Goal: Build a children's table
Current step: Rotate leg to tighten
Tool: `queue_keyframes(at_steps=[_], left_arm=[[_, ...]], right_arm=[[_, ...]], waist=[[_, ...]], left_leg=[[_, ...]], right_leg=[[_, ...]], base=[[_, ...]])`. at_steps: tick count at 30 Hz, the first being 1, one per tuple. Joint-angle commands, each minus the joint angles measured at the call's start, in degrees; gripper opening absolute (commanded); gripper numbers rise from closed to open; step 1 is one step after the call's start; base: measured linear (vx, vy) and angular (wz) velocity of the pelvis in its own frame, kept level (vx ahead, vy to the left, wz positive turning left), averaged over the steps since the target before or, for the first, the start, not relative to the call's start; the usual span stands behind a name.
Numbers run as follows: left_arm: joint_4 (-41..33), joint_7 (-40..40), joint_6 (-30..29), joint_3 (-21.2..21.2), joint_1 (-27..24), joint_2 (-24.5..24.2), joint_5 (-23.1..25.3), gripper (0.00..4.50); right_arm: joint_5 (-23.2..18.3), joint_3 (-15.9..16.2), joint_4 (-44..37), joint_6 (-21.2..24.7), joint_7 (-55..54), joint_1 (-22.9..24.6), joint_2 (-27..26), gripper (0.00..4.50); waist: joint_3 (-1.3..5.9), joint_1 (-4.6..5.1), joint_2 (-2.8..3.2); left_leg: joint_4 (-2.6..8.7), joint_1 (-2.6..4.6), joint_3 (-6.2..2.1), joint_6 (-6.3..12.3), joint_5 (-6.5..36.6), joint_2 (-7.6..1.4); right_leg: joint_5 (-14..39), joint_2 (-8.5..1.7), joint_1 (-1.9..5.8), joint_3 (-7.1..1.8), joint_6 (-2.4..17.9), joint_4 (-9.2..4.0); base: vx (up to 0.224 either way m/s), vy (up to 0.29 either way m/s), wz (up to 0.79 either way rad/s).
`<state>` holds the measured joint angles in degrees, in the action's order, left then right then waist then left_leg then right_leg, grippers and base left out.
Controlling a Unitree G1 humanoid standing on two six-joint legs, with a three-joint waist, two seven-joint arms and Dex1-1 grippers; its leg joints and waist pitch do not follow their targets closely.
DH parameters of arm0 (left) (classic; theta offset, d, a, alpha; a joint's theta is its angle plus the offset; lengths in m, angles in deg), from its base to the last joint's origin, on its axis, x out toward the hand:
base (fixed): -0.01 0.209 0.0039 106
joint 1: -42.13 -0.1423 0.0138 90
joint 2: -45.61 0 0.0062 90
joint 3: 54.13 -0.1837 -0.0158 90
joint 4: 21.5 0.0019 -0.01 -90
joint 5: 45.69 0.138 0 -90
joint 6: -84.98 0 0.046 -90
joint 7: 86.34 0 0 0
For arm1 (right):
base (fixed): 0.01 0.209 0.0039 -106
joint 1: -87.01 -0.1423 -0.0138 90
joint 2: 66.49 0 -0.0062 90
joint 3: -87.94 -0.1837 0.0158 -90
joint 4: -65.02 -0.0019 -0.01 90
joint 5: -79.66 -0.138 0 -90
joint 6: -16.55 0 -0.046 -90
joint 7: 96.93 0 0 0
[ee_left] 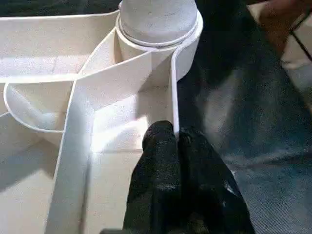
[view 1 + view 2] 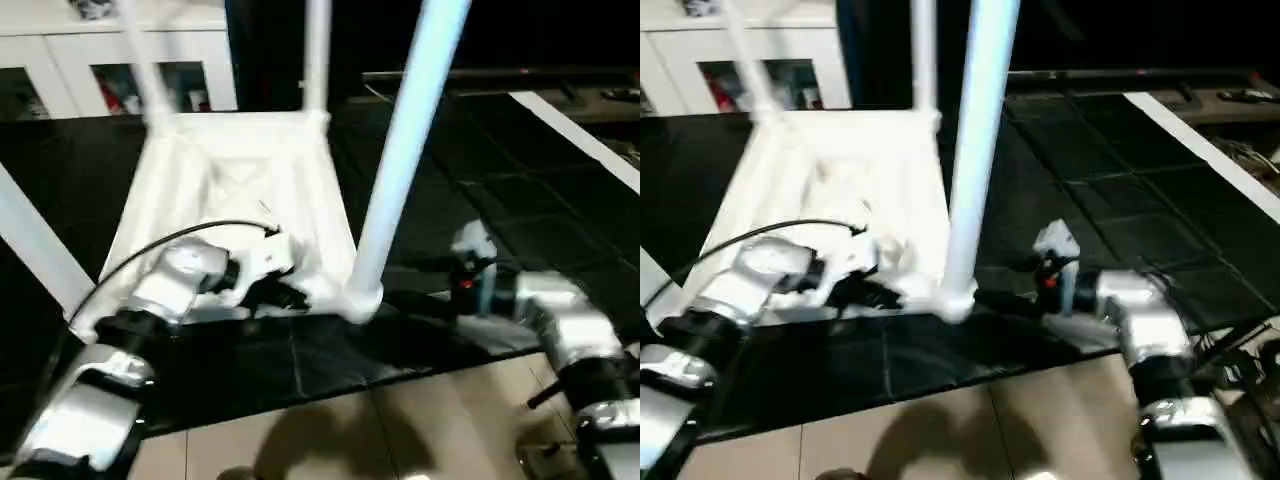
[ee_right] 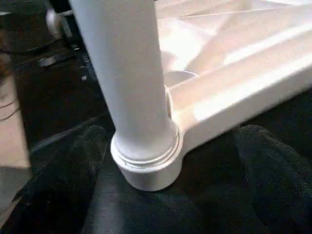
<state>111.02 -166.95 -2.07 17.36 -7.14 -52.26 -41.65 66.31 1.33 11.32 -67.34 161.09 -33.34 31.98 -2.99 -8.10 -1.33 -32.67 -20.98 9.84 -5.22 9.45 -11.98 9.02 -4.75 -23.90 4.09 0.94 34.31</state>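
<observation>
The children's table is seen upside down on a black mat, its ribbed underside up and legs rising from the corners. The left hand is pinched together on the thin frame wall at the near edge, just beside the near right leg. The right hand is held with fingers apart on either side of that leg's socket, not touching it. The leg appears to be seated, so the step is judged to be steadying and checking it; next, a firm grip or twist is probably called for. Beige floor tiles lie nearer, and a white cabinet stands far left.
</observation>
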Motion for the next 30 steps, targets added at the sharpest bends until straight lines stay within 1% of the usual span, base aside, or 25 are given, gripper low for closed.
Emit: queue_keyframes(at_steps=[1,2,3,4,5,7,8,9,10,11,12,13,15,18,19,20,23,24,25,29,30], left_arm=[[-1.41,-5.62,2.20,-3.00,0.06,0.69,-0.52,0.00],[-1.38,-5.80,2.39,-3.11,0.11,0.66,-0.47,0.00],[-1.37,-5.84,2.43,-3.13,0.12,0.65,-0.47,0.00],[-1.19,-5.96,2.71,-3.23,0.26,0.68,-0.42,0.00],[-0.70,-6.06,3.28,-3.38,0.63,0.84,-0.32,0.00],[-0.49,-6.26,3.50,-3.60,1.00,1.10,-0.22,0.00],[-0.43,-6.53,3.61,-3.68,1.12,1.20,-0.29,0.00],[-0.50,-6.73,3.66,-3.74,1.14,1.27,-0.34,0.00],[-0.52,-6.97,3.85,-3.72,1.10,1.26,-0.33,0.00],[-0.56,-7.24,4.04,-3.70,1.07,1.29,-0.31,0.00],[-0.56,-7.49,4.16,-3.64,1.04,1.30,-0.29,0.00],[-0.56,-7.49,4.16,-3.64,1.04,1.30,-0.29,0.00],[-0.44,-7.62,4.39,-3.56,1.04,1.27,-0.22,0.00],[-0.08,-7.44,4.73,-3.60,1.17,1.10,-0.14,0.00],[0.03,-7.39,4.81,-3.60,1.21,1.05,-0.13,0.00],[0.03,-7.39,4.81,-3.60,1.21,1.05,-0.13,0.00],[0.42,-7.01,5.01,-3.50,1.36,0.97,0.10,0.00],[0.42,-6.95,4.99,-3.46,1.36,0.95,0.12,0.00],[0.44,-6.90,4.97,-3.40,1.34,0.96,0.10,0.00],[0.86,-6.54,5.04,-3.25,1.44,1.08,0.18,0.00],[1.41,-5.87,5.17,-3.14,1.56,1.21,0.37,0.00]], right_arm=[[1.15,3.01,0.14,-1.65,3.90,-1.58,-0.25,4.28],[1.42,3.41,0.34,-1.96,4.29,-1.68,-0.39,4.28],[1.48,3.49,0.39,-2.03,4.37,-1.70,-0.42,4.18],[1.75,3.84,0.72,-2.25,4.69,-1.89,-0.61,4.07],[2.22,4.40,1.48,-2.52,5.09,-2.38,-1.05,4.00],[2.97,5.14,2.67,-3.11,5.31,-3.18,-1.79,3.82],[3.09,5.33,3.20,-3.27,5.62,-3.55,-2.12,3.82],[3.09,5.47,3.53,-3.22,5.85,-3.82,-2.35,3.72],[2.99,5.62,3.71,-3.21,6.08,-3.97,-2.49,3.54],[2.80,5.81,3.92,-3.10,6.59,-4.15,-2.62,3.54],[2.57,6.05,4.17,-3.05,7.15,-4.34,-2.68,3.39],[2.57,6.05,4.17,-3.05,7.15,-4.34,-2.68,3.39],[2.00,6.32,4.53,-2.79,8.21,-4.73,-2.84,3.15],[1.82,6.45,5.06,-2.61,9.14,-5.04,-3.08,2.94],[1.89,6.46,5.29,-2.66,9.34,-5.15,-3.17,2.79],[1.89,6.46,5.29,-2.66,9.34,-5.15,-3.17,2.79],[2.03,6.55,5.98,-2.68,9.90,-5.44,-3.36,2.59],[2.04,6.59,6.04,-2.62,10.04,-5.44,-3.39,2.59],[2.04,6.63,6.18,-2.58,10.26,-5.48,-3.43,2.32],[1.99,6.78,6.27,-2.42,10.78,-5.48,-3.48,2.23],[1.96,6.91,6.00,-2.25,11.03,-5.29,-3.50,2.14]], waist=[[4.20,0.17,-0.19],[4.16,0.08,-0.03],[4.10,-0.01,-0.14],[4.08,-0.13,-0.03],[4.00,-0.30,-0.10],[3.98,-0.29,-0.11],[4.00,-0.26,-0.05],[4.00,-0.19,-0.04],[4.01,-0.18,-0.09],[4.03,-0.21,-0.11],[4.06,-0.20,-0.09],[4.12,-0.25,-0.13],[4.15,-0.26,-0.13],[4.18,-0.24,-0.21],[4.18,-0.28,-0.18],[4.20,-0.28,-0.21],[4.13,-0.26,-0.16],[4.15,-0.27,-0.29],[4.10,-0.28,-0.25],[4.04,-0.27,-0.22],[4.01,-0.25,-0.18]], left_leg=[[2.87,0.67,0.52,4.43,10.71,-1.34],[2.91,0.66,0.49,4.22,11.09,-1.36],[2.95,0.66,0.51,4.12,11.40,-1.37],[3.02,0.84,0.47,3.70,12.13,-1.46],[3.09,0.97,0.49,3.36,12.86,-1.49],[3.18,0.84,0.41,2.75,13.63,-1.45],[3.22,0.89,0.38,2.52,14.03,-1.48],[3.23,0.72,0.33,2.39,13.98,-1.41],[3.23,0.70,0.33,2.39,13.88,-1.40],[3.20,0.73,0.32,2.50,13.68,-1.41],[3.20,0.67,0.30,2.62,13.40,-1.43],[3.13,0.65,0.32,2.79,12.93,-1.41],[3.09,0.62,0.33,2.96,12.40,-1.42],[3.00,0.48,0.36,3.40,11.82,-1.35],[2.98,0.53,0.38,3.44,11.70,-1.36],[2.95,0.48,0.37,3.44,11.62,-1.32],[3.02,0.56,0.36,3.22,12.25,-1.36],[3.00,0.57,0.37,3.18,12.32,-1.35],[3.01,0.51,0.33,3.05,12.44,-1.38],[3.04,0.54,0.31,2.75,13.17,-1.37],[3.07,0.56,0.31,2.67,13.44,-1.35]], right_leg=[[8.78,-3.14,3.53,-2.10,14.50,-3.02],[9.64,-3.18,3.42,-2.09,14.49,-3.03],[10.21,-3.21,3.40,-2.11,14.25,-3.15],[11.30,-3.25,3.27,-2.13,13.99,-3.19],[12.34,-3.30,3.16,-2.15,13.82,-3.33],[13.70,-3.34,3.22,-2.14,13.37,-3.40],[14.19,-3.42,3.17,-2.14,13.23,-3.39],[14.38,-3.41,3.30,-2.14,12.99,-3.38],[14.35,-3.39,3.32,-2.15,12.85,-3.39],[14.19,-3.42,3.29,-2.16,12.74,-3.35],[13.83,-3.39,3.33,-2.14,12.70,-3.27],[13.19,-3.40,3.36,-2.16,12.78,-3.20],[12.35,-3.36,3.34,-2.14,13.05,-3.11],[11.27,-3.30,3.43,-2.10,13.39,-3.00],[11.37,-3.34,3.38,-2.10,13.44,-3.00],[11.39,-3.35,3.42,-2.09,13.42,-2.98],[12.55,-3.36,3.33,-2.09,13.26,-3.11],[12.76,-3.37,3.35,-2.09,13.19,-3.14],[13.22,-3.41,3.33,-2.12,13.00,-3.10],[14.48,-3.43,3.26,-2.13,12.65,-3.22],[14.97,-3.41,3.23,-2.15,12.50,-3.29]], base=[[0.000,0.000,0.00],[0.000,0.000,0.00],[0.000,0.000,0.00],[0.000,0.000,0.00],[0.000,0.000,0.00],[0.000,0.000,0.00],[0.000,0.000,0.00],[0.000,0.000,0.00],[0.000,0.000,0.00],[0.000,0.000,0.00],[0.000,0.000,0.00],[0.000,0.000,0.00],[0.000,0.000,0.00],[0.000,0.000,0.00],[0.000,0.000,0.00],[0.000,0.000,0.00],[0.000,0.000,0.00],[0.000,0.000,0.00],[0.000,0.000,0.00],[0.000,0.000,0.00],[0.000,0.000,0.00]])
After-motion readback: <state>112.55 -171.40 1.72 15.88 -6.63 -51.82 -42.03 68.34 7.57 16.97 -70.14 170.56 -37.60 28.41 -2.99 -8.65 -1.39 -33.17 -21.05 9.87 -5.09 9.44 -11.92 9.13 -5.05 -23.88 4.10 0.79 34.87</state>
